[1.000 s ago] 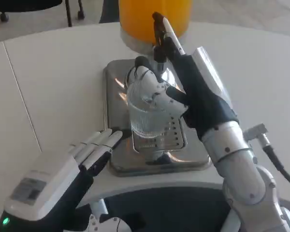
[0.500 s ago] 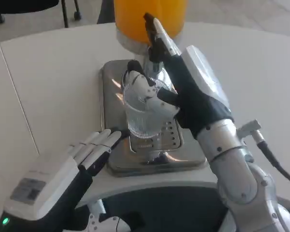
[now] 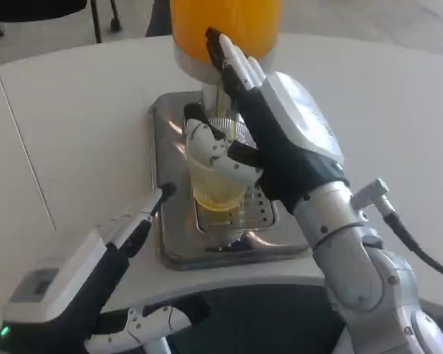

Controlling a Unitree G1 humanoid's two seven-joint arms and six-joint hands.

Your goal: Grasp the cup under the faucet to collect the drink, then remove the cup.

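A clear ribbed plastic cup (image 3: 215, 181) stands upright on a shiny steel drip tray (image 3: 170, 243), its long axis vertical and its open mouth pointing straight up. The tray sits on a white round table (image 3: 81, 110). The cup is directly beneath the outlet of a drink dispenser with an orange tank (image 3: 225, 26) at the far edge of the tray. A thin stream of yellow-orange drink (image 3: 220, 107) falls into the cup, and the lower part of the cup holds pale yellow liquid.

The robot's right hand (image 3: 269, 140) is open at the dispenser's tap: its white and black thumb passes above the cup, while other fingers reach upward against the front of the dispenser.

The robot's left hand (image 3: 125, 232) is held in the air at the near left corner of the tray, holding nothing, its fingers stretched out together with their tips just beside the tray's left rim. A small pale label on the back of the left forearm (image 3: 33, 287) is too blurred to read. No other writing can be made out.
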